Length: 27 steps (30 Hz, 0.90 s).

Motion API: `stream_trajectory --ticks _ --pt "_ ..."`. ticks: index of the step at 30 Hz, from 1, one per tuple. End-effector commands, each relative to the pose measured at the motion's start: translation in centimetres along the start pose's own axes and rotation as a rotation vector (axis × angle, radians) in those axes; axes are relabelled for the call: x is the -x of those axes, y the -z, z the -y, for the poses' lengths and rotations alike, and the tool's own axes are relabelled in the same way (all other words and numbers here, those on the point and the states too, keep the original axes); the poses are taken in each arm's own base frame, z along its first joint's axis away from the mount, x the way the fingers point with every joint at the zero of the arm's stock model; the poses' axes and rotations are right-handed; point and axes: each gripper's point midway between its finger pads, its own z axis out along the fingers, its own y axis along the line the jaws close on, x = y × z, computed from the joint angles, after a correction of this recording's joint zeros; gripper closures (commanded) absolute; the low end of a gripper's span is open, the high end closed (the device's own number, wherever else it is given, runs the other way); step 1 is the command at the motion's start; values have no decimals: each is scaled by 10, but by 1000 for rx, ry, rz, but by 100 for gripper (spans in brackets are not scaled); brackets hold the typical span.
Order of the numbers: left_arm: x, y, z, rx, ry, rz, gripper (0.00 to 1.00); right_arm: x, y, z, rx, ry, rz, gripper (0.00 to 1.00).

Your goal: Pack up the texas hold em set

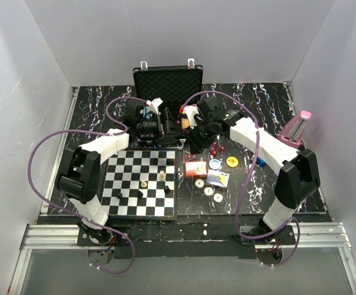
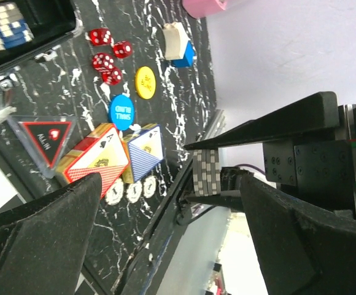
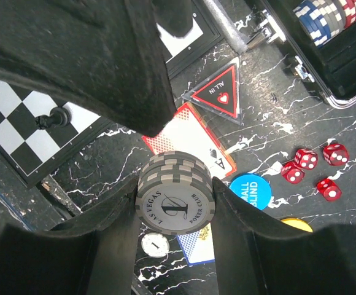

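Colours seen on a black, white-veined marble table [image 1: 258,98]
Grey-and-white striped chip stack [image 3: 175,200]; red dice [image 3: 305,158] with white pips; blue button [image 3: 250,192]; yellow button [image 2: 146,82]

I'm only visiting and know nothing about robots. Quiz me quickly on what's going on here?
1. What do the jaws of the right gripper hold?
A. a card deck
B. a stack of grey poker chips
C. a chess pawn
2. True or false: the briefcase has its lid shut.
3. How many red dice show in the right wrist view?

Key: 1 B; 2 false, the lid stands open; 3 four.
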Motion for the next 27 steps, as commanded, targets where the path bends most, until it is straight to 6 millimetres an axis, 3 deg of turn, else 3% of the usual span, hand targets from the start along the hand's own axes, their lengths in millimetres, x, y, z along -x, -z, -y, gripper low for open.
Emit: stream_trajectory --ticks 1,14,22,27 --pt "-15 -9 18 -145 28 -69 6 15 18 -13 28 44 50 99" --pt "-42 -20 34 -253 15 -170 16 15 15 -13 32 49 37 99" --pt "-57 -28 32 -209 -29 -232 25 16 14 -14 36 52 34 99" --pt "-59 -31 36 -227 -30 -236 43 14 12 -14 36 50 26 99"
